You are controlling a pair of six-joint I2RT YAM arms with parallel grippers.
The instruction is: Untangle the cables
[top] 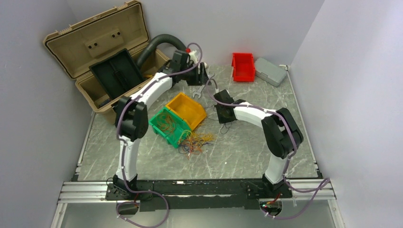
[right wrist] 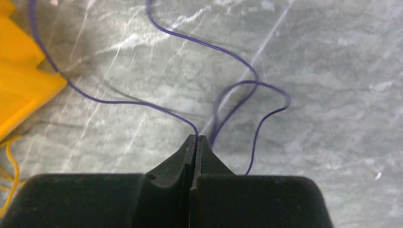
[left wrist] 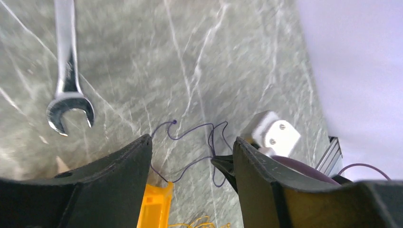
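Right gripper (right wrist: 196, 140) clenched on purple wire (right wrist: 228, 50), mid-tabletop beside yellow bin (top: 185, 107). Left gripper (left wrist: 191, 142) released, jaws apart, near wrench (left wrist: 69, 102). Cable bunch (top: 195, 142) partly in green bin (top: 159, 124), partly on tabletop beside it.

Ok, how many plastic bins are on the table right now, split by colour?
Red bin: 1
Yellow bin: 1
Green bin: 1
Total: 3
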